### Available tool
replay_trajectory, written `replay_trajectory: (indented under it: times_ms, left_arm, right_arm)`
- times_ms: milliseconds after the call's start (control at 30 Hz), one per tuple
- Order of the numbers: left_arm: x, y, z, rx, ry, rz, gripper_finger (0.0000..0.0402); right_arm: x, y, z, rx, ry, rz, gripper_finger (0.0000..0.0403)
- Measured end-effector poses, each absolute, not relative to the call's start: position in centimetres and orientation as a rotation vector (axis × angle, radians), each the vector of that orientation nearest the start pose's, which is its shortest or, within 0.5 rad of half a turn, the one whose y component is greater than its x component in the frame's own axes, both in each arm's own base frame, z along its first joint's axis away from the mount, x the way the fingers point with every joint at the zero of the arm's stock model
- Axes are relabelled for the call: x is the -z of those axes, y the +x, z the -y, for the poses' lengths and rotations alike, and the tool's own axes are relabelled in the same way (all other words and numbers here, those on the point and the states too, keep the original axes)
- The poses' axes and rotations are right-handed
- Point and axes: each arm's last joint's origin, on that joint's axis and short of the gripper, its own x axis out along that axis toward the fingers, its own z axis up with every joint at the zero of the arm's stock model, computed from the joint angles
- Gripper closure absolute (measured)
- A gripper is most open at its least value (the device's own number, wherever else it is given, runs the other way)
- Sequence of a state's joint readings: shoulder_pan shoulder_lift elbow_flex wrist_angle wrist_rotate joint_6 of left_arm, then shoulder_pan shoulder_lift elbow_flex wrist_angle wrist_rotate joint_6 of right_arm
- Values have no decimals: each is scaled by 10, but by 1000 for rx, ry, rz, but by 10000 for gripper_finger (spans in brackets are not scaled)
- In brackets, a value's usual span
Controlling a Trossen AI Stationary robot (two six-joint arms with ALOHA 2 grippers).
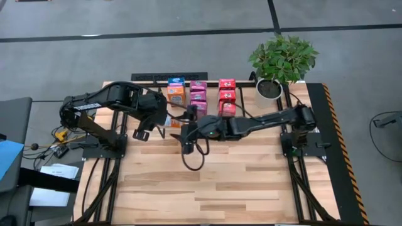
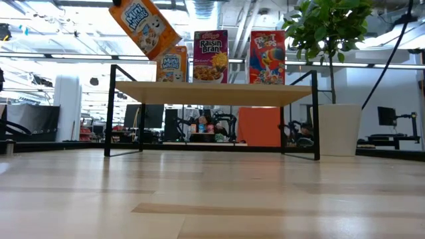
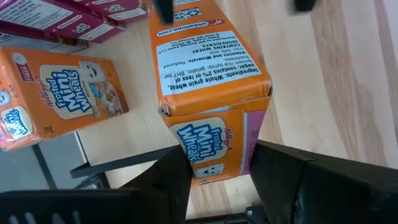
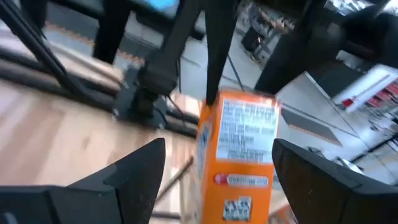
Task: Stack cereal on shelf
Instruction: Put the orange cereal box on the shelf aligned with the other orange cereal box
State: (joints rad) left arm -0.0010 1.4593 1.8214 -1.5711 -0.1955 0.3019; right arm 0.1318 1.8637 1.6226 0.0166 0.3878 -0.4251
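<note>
An orange-and-blue cereal box is up in the air, held by my left gripper; in the low view it hangs tilted above the shelf's left end. My right gripper is open, its fingers standing either side of that box without touching it. The shelf carries one orange box, three magenta ones and three red ones, standing on its wooden board. My left gripper pinches the orange box between its two fingers at one end, a finger on each of two opposite faces. The box is lifted clear of the table and the shelf and sits tilted in the hold.
A potted plant stands at the table's far right corner, beside the shelf's right end. The wooden tabletop stretches toward the near edge in front of both arms. The right arm reaches across in front of the shelf.
</note>
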Motion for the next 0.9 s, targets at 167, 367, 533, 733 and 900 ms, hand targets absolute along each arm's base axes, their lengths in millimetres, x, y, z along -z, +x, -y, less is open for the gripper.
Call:
replay_trajectory:
  times_ms: [167,367,533,733,900]
  left_arm:
    - [-419,232,-5,16,381,-1222,267]
    - [-419,232,0,33,393,-1218,267]
    - [-419,232,3,42,408,-1216,267]
    - [-419,233,4,39,413,-1219,267]
    - [-419,233,4,38,414,-1219,267]
  right_arm:
    - [-337,449,-40,231,-493,-267,81]
    - [-336,450,-28,256,-489,-283,81]
    - [-334,450,-23,239,-447,-295,81]
    - [-332,450,-21,218,-416,-311,81]
    - [-332,450,-21,219,-398,-315,95]
